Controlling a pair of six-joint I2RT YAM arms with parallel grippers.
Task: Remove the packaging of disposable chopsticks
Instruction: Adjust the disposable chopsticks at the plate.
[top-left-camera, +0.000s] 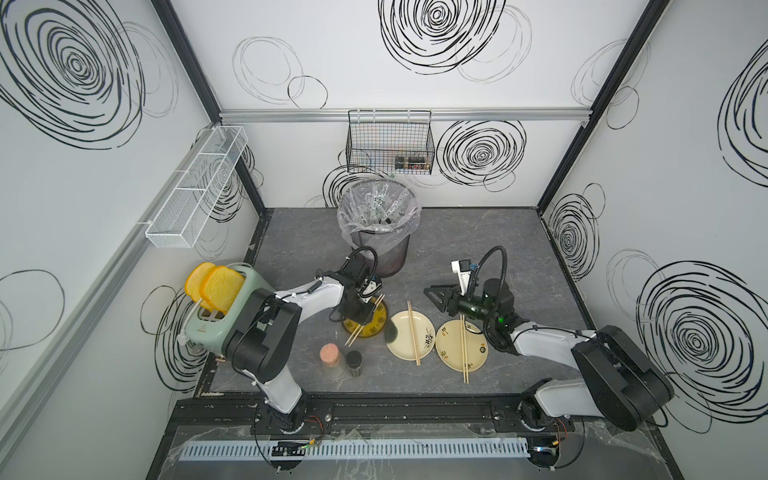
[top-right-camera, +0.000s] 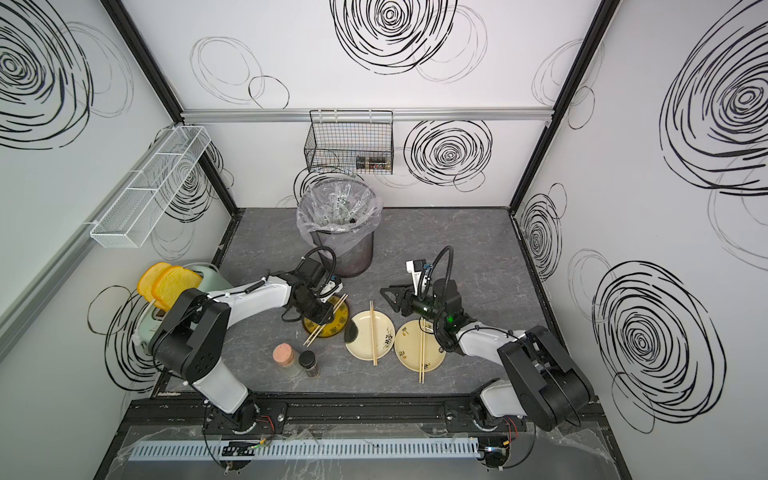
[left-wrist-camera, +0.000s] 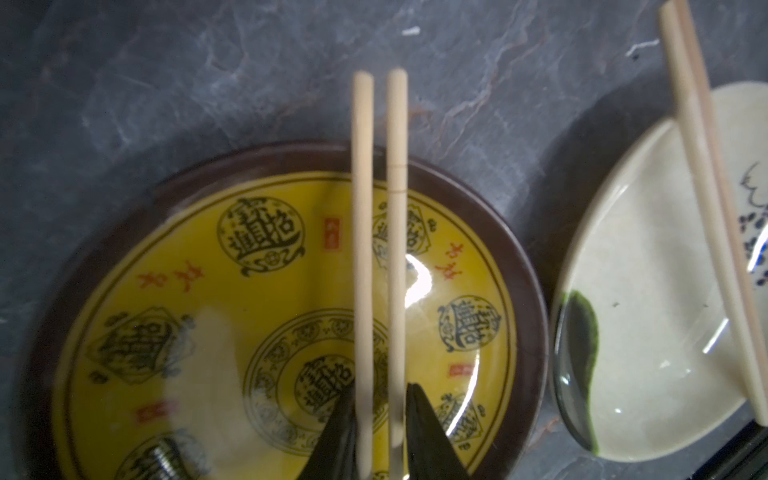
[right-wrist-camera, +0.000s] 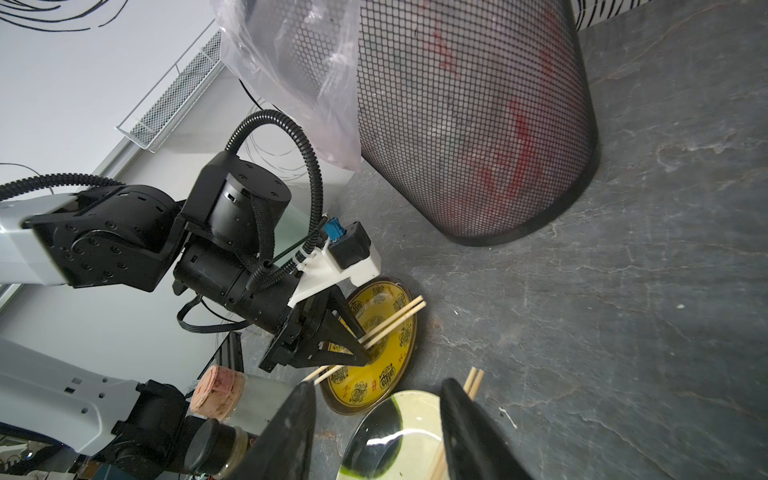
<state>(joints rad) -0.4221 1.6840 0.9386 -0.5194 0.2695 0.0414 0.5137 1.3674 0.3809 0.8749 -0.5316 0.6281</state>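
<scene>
Left tool (left-wrist-camera: 380, 388), released, straddles the disposable chopsticks (left-wrist-camera: 362, 249) on the yellow plate (left-wrist-camera: 187, 291). Right tool (top-left-camera: 434, 297), at three o'clock, gapes empty.

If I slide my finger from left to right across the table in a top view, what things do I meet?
The toaster → cork-topped jar → yellow plate → cream plate with a dark patch → second cream plate.

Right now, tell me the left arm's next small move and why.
Probably open the left gripper wider and lift it straight up: its jaws straddle the chopsticks, which lie unwrapped across the yellow plate. Whether the jaws touch them I cannot tell.
</scene>
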